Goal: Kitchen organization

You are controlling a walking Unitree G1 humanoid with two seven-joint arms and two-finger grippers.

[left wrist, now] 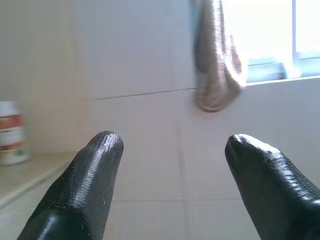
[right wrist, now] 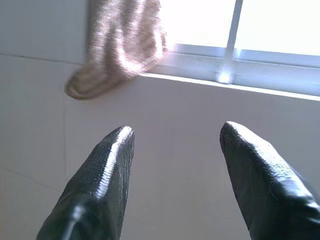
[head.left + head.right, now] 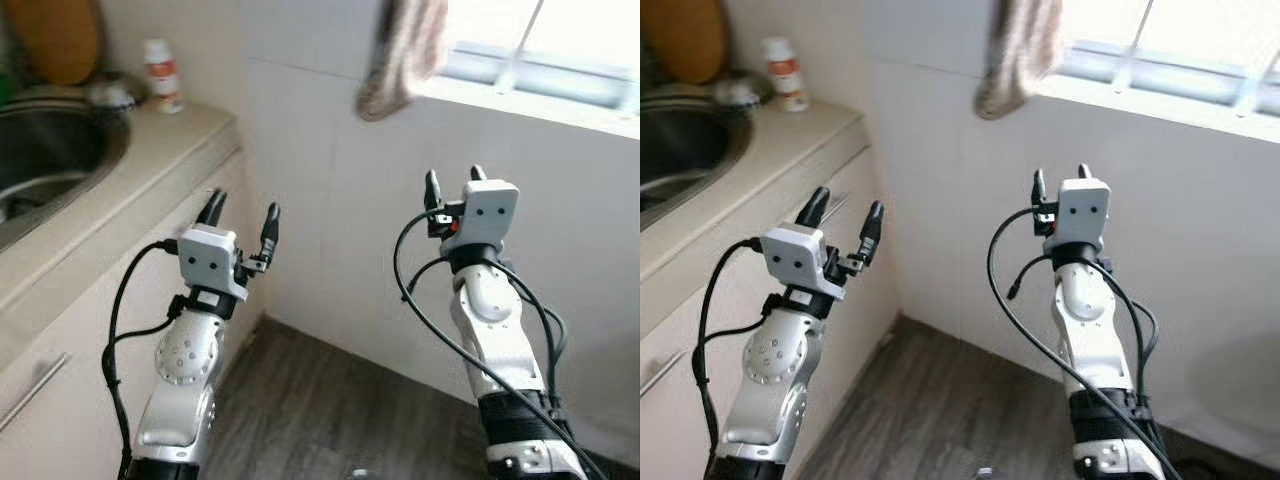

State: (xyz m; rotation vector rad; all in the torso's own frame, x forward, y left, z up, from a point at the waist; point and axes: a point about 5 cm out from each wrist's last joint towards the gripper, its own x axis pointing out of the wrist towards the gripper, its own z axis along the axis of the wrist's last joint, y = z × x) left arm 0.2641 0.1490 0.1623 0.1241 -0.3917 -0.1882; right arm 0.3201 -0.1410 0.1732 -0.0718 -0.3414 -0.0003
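Overhead, cloth point(image 3: 400, 55) above right claw point(image 3: 452, 182).

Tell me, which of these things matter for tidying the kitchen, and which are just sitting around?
Likely part of the job:
- hanging cloth by the window, which both grippers face
- left gripper, open, empty
- right gripper, open, empty

Just there:
- small bottle on the counter
- sink
- wooden board behind the sink
- window

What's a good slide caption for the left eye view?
Both grippers, left and right, raised with jaws open before a tiled wall, cloth hanging above.
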